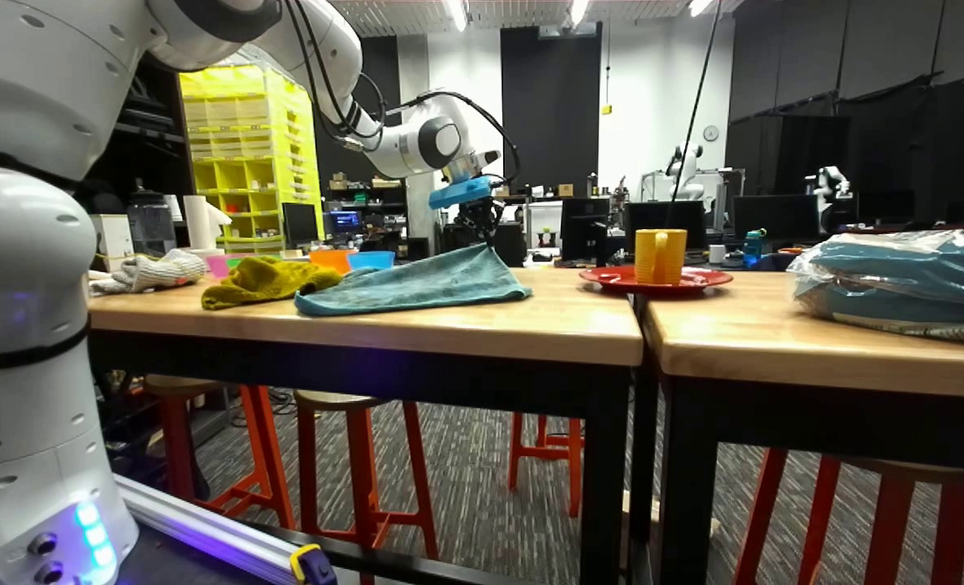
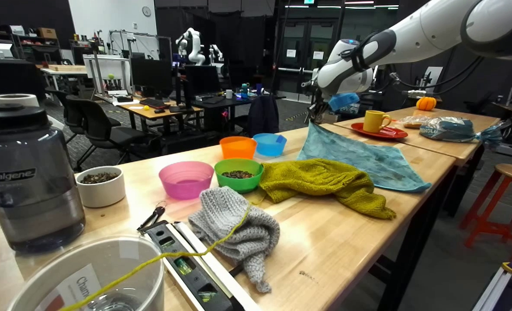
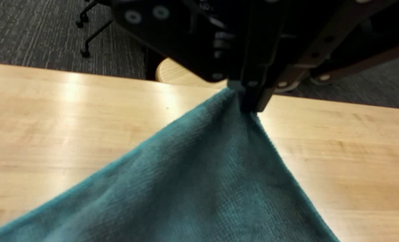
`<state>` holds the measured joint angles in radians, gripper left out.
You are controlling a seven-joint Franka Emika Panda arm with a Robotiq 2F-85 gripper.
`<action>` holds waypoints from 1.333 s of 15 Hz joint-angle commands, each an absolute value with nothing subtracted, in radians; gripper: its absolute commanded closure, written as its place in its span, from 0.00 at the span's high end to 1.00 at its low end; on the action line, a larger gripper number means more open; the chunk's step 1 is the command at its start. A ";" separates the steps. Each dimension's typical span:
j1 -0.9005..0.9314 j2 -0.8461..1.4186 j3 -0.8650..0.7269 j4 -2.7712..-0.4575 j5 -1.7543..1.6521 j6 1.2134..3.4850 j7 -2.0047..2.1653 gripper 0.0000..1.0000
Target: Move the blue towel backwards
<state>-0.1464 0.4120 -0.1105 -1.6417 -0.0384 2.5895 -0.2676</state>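
The blue towel [image 1: 425, 280] lies spread on the wooden table, with one corner pulled up to a peak. In an exterior view the towel [image 2: 359, 155] slopes down from that raised corner to the near table edge. My gripper [image 1: 490, 242] is above the table with its jaws shut on the raised corner. In the wrist view the gripper [image 3: 251, 107] comes in from the top, and the towel [image 3: 199, 181] hangs from its fingertips and fills the lower middle. The very tip of the corner is hidden between the fingers.
A mustard knitted cloth [image 2: 320, 181] lies against the towel. Beside it stand green [image 2: 238, 175], pink [image 2: 186, 179], orange [image 2: 238, 147] and blue [image 2: 270, 144] bowls. A red plate [image 1: 600, 276] with a yellow mug [image 1: 659, 253] stands beyond the towel, at the table joint.
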 commanded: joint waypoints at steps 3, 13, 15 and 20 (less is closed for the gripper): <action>-0.166 0.256 -0.084 -1.733 -0.014 2.674 -0.269 0.00; -0.171 0.041 -0.088 -1.687 0.177 2.508 -0.365 0.00; -0.163 0.017 -0.101 -1.642 0.193 2.458 -0.360 0.00; -0.153 0.035 -0.117 -1.471 0.189 2.395 -0.318 0.00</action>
